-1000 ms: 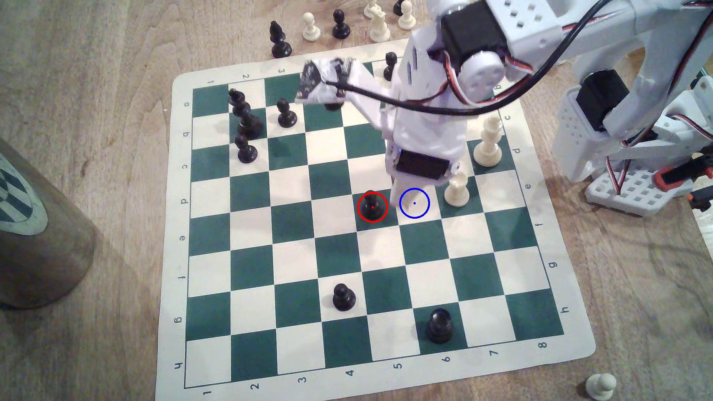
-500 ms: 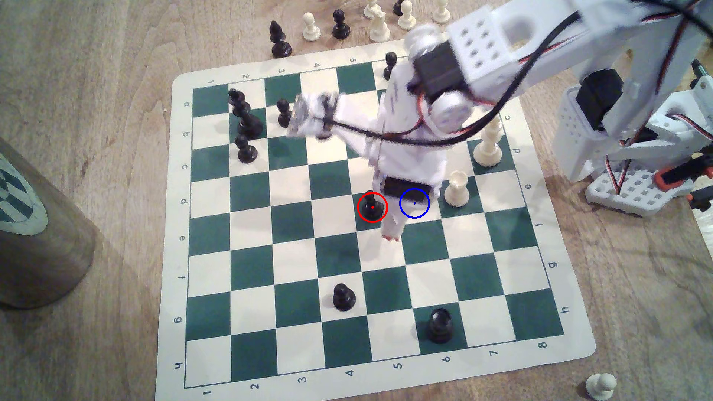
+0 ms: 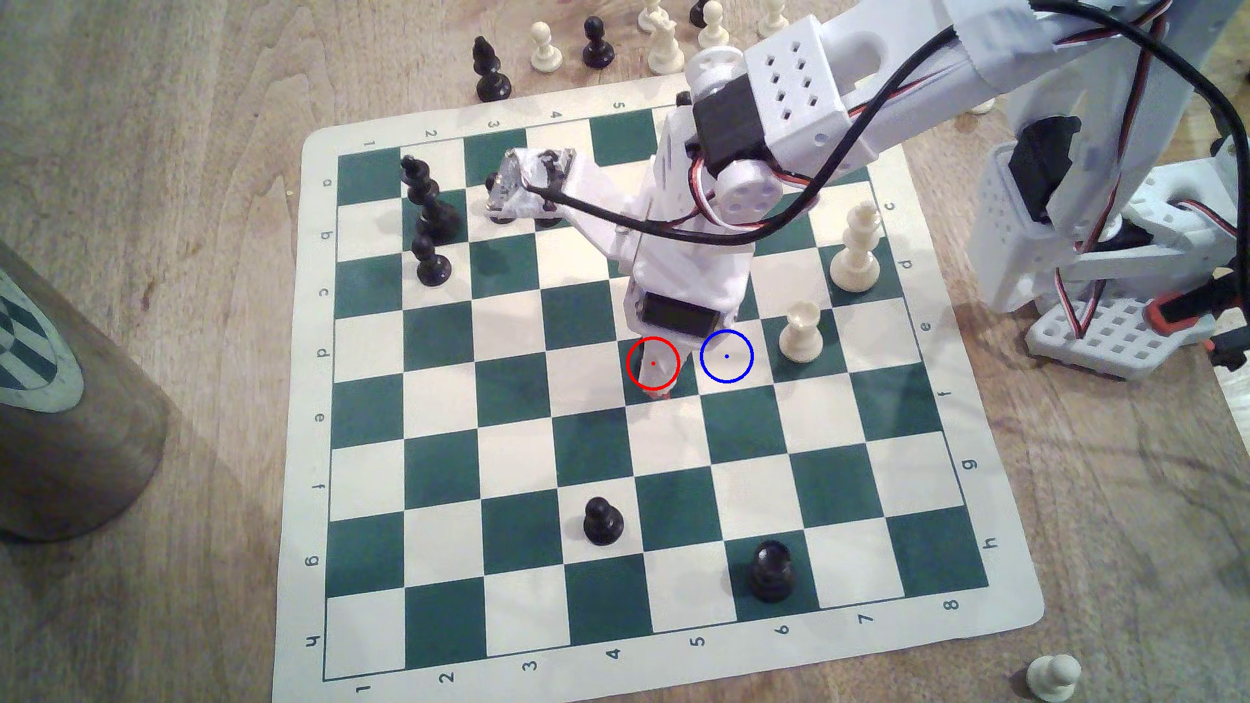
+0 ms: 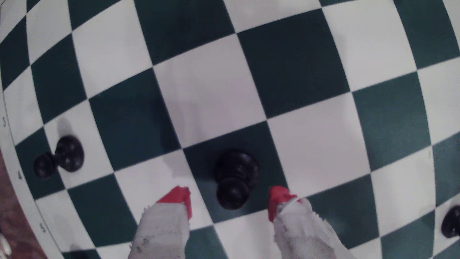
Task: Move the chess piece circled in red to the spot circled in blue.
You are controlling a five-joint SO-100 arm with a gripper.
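Claw (image 4: pixel 230 203): spread wide, red tips flanking the black pawn (image 4: pixel 234 179), nothing gripped.
Pawn: light, glossy, slippery; pinch the neck.

Glossy black pawn (image 4: pixel 234 179); frayed cloth wraps the end effector (image 4: pixel 230 201).

The chessboard's border (image 3: pixel 308 378) carries numbers 1–8 and letters a–h.

wooden table (image 3: pixel 169 203), chess mat (image 3: pixel 981 608), spare pieces (image 3: pixel 544 47)
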